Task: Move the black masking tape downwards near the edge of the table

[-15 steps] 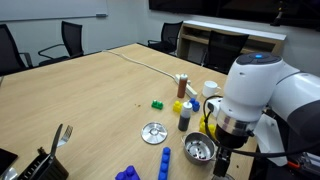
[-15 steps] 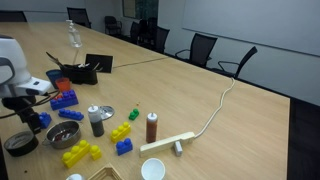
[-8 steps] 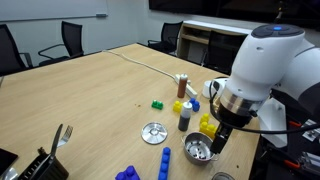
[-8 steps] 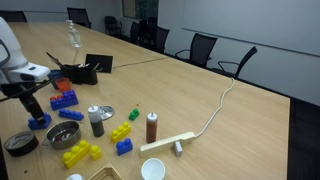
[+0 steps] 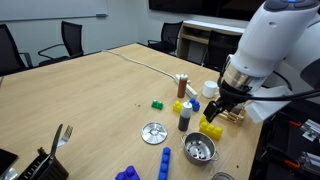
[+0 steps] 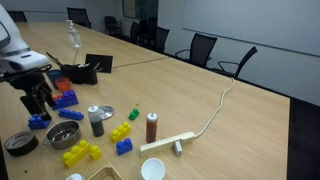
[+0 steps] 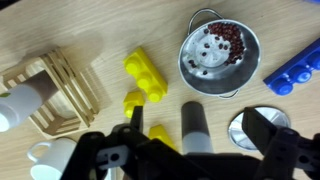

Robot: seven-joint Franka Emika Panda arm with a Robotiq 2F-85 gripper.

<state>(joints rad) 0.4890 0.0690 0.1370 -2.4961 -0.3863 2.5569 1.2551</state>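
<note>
The gripper (image 6: 38,106) had lifted away, wide and empty. The black masking tape (image 6: 20,143) lay near the table (image 6: 180,90) edge, seemingly delivered.

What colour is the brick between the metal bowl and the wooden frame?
Yellow; the brick shows best in the wrist view.

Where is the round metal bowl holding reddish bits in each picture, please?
In an exterior view: the round metal bowl, bottom, right of centre.
In an exterior view: the bowl, lower left.
Wrist view: the bowl, upper right.
Shared landmark: the dark bottle with a grey cap, next to it.
</note>
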